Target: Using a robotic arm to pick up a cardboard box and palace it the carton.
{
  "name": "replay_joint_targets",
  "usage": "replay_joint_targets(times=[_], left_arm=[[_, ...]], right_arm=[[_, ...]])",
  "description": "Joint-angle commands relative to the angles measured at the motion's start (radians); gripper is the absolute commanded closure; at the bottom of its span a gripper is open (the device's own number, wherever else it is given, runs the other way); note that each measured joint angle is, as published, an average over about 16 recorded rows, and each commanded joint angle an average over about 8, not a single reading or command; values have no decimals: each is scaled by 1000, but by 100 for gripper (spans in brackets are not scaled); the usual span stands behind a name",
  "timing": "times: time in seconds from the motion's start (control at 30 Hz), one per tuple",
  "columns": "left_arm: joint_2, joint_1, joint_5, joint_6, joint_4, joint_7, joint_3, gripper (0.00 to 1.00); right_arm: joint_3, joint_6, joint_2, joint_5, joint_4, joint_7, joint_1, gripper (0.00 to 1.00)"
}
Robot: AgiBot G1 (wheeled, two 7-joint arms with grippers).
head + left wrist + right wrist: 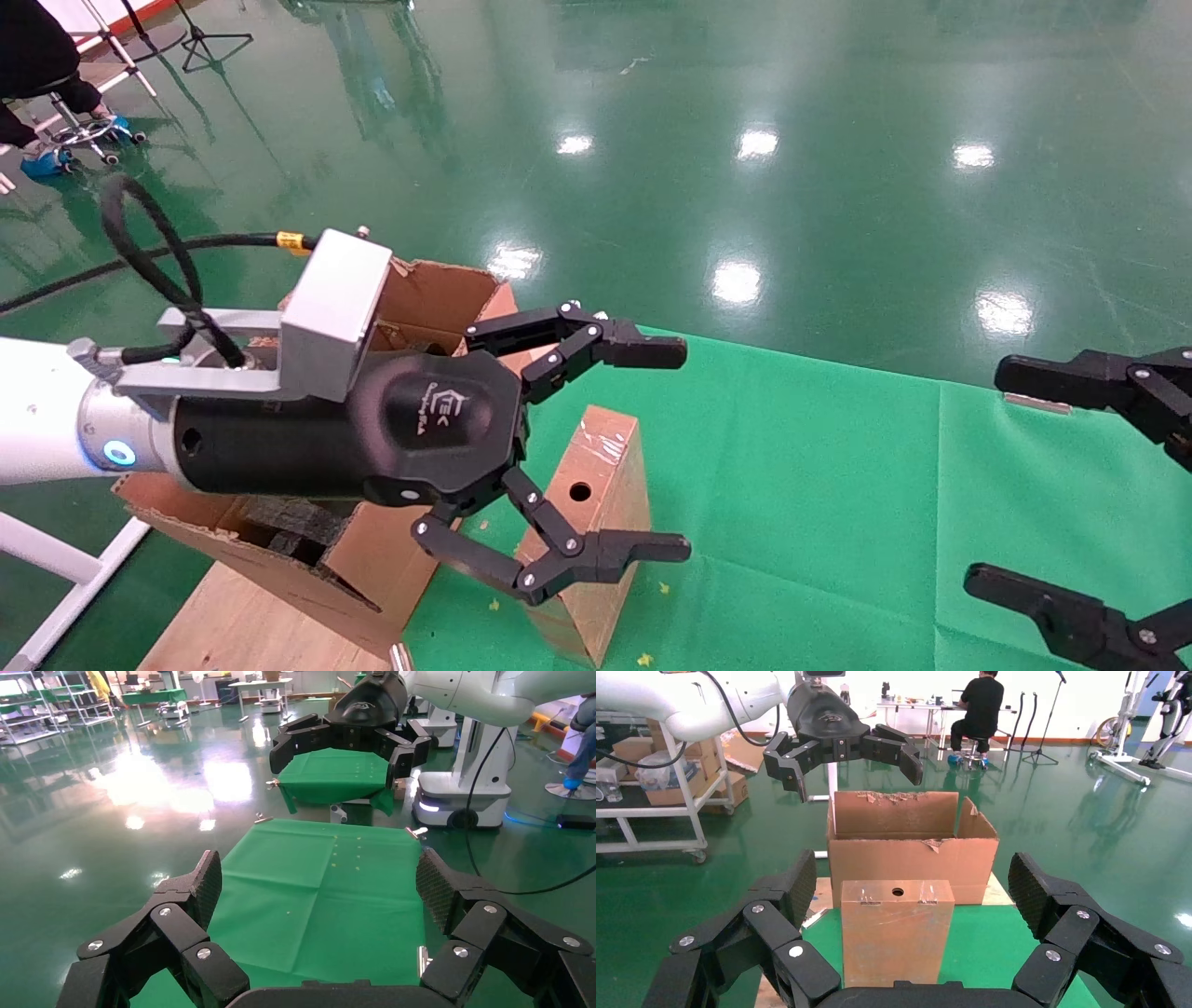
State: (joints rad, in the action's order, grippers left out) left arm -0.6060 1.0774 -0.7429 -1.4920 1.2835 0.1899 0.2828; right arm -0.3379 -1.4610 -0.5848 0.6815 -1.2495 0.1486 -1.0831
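Currently the left gripper (596, 457) hangs wide open and empty above the box (596, 531), upright on the table (838, 485) beside the carton (410, 298), jaws spread to straddle it; right gripper (1071, 485) open, idle

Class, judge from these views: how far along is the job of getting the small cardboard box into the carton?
Done: nothing; the cardboard box stands upright on the green cloth, beside the carton. In hand: the left gripper hangs open above the box, not touching it. Left: grasp, lift, place inside. The right gripper is open at the side.
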Motion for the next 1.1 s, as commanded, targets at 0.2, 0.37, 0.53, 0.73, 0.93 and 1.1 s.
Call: replay_joint_targets(times=[0.2, 0.37, 0.53, 0.73, 0.93, 1.1], left_arm=[[25, 20, -65, 13, 10, 17, 17, 0], [44, 83, -182, 21, 22, 67, 59, 0], [33, 127, -209, 7, 13, 90, 83, 0], [31, 143, -259, 21, 18, 121, 106, 0], [13, 233, -486, 78, 55, 331, 197, 0], [-22, 369, -682, 65, 66, 531, 268, 0]], right_arm=[[0, 0, 0, 0, 0, 0, 0, 92], [0, 0, 0, 0, 0, 0, 0, 100], [0, 0, 0, 0, 0, 0, 0, 100], [0, 0, 0, 0, 0, 0, 0, 100], [0, 0, 0, 0, 0, 0, 0, 100], [0, 0, 0, 0, 0, 0, 0, 100]])
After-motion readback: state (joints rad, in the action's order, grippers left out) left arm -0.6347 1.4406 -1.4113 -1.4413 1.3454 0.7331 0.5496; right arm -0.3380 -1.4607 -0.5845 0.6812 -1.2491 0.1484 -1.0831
